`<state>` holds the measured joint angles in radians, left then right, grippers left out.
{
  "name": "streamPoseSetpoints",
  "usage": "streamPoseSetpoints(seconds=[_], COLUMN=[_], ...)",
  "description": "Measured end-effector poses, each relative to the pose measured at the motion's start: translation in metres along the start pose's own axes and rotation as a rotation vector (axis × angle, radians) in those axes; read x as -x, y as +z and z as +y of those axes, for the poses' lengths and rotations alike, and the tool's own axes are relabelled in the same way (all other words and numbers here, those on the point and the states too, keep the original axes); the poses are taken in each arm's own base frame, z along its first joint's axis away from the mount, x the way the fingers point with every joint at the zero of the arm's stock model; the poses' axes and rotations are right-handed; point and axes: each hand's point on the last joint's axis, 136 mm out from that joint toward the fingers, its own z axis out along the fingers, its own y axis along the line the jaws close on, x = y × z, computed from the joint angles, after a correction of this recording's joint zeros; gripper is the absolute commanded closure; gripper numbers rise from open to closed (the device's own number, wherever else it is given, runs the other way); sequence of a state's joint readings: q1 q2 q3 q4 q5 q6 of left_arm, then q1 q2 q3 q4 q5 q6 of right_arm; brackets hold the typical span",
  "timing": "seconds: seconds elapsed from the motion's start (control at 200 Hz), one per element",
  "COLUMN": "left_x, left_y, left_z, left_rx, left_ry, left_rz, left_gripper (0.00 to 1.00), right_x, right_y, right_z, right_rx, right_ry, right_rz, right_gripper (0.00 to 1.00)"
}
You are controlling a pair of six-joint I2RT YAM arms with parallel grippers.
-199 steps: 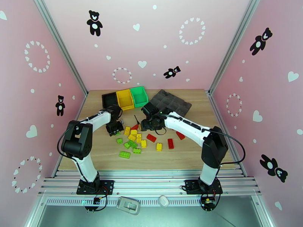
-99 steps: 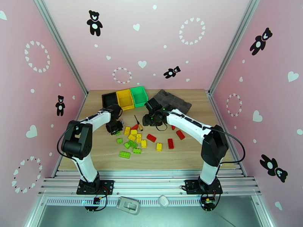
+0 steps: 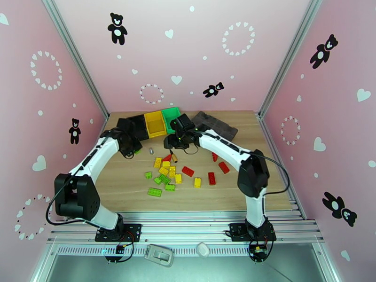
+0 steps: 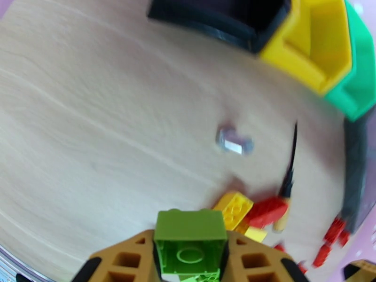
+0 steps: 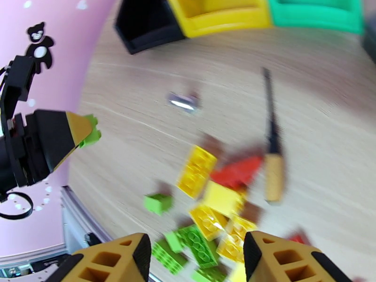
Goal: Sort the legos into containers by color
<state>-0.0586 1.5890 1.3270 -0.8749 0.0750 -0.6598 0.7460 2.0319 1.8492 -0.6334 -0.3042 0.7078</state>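
Note:
My left gripper (image 4: 190, 250) is shut on a lime green lego (image 4: 190, 236), held above the wood in front of the black bin (image 4: 221, 15). From above, the left gripper (image 3: 134, 150) sits left of the pile of red, yellow and green legos (image 3: 167, 174). The black bin (image 3: 137, 125), yellow bin (image 3: 155, 123) and green bin (image 3: 169, 114) stand in a row at the back. My right gripper (image 3: 170, 143) hovers open in front of the yellow and green bins, with nothing between its fingers (image 5: 115, 259); the pile of legos (image 5: 207, 193) lies below it.
A small screwdriver (image 3: 173, 157) and a tiny silver cylinder (image 3: 151, 150) lie between the bins and the pile. A dark grey compartment tray (image 3: 218, 124) sits at the back right. Loose red bricks (image 3: 211, 178) lie right of the pile.
My left gripper rose from the pile's left edge with the green lego and swung back and left toward the black bin. My right gripper moved back and left, off the pile toward the bins.

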Motion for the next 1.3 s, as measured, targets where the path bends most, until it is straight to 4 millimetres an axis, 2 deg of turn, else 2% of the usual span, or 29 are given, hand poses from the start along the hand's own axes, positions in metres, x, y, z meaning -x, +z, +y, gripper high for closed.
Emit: streamPoseSetpoints(seconds=[0.16, 0.36, 0.44, 0.541, 0.586, 0.646, 0.736, 0.841, 0.961, 1.136, 1.301], left_x=[0.049, 0.107, 0.131, 0.153, 0.159, 0.163, 0.164, 0.160, 0.135, 0.074, 0.003], left_y=[0.007, 0.033, 0.045, 0.056, 0.058, 0.057, 0.052, 0.049, 0.043, 0.022, 0.012], left_z=[-0.015, -0.029, -0.034, -0.044, -0.047, -0.050, -0.053, -0.053, -0.042, -0.029, -0.020], left_rx=[-0.038, -0.051, -0.052, -0.064, -0.070, -0.076, -0.089, -0.095, -0.072, -0.049, -0.035], left_ry=[-0.057, -0.100, -0.108, -0.105, -0.107, -0.102, -0.098, -0.091, -0.078, -0.017, 0.063], left_rz=[-0.036, -0.064, -0.078, -0.092, -0.098, -0.103, -0.102, -0.094, -0.060, 0.001, 0.070], left_gripper=[0.70, 0.67, 0.58, 0.34, 0.27, 0.23, 0.23, 0.24, 0.24, 0.25, 0.25], right_x=[0.019, 0.028, 0.028, 0.029, 0.030, 0.029, 0.027, 0.024, 0.014, -0.002, -0.021], right_y=[0.011, 0.006, 0.004, 0.002, 0.002, 0.002, 0.001, 0.003, 0.007, 0.013, 0.013], right_z=[0.009, -0.007, -0.015, -0.024, -0.027, -0.030, -0.034, -0.041, -0.051, -0.063, -0.076], right_rx=[0.034, 0.012, -0.004, -0.026, -0.036, -0.051, -0.070, -0.096, -0.128, -0.157, -0.197], right_ry=[0.000, 0.032, 0.046, 0.059, 0.064, 0.067, 0.073, 0.077, 0.091, 0.105, 0.117], right_rz=[-0.001, 0.002, 0.007, 0.009, 0.010, 0.012, 0.016, 0.019, 0.041, 0.082, 0.120], right_gripper=[0.45, 0.43, 0.42, 0.42, 0.42, 0.41, 0.41, 0.40, 0.40, 0.41, 0.41])
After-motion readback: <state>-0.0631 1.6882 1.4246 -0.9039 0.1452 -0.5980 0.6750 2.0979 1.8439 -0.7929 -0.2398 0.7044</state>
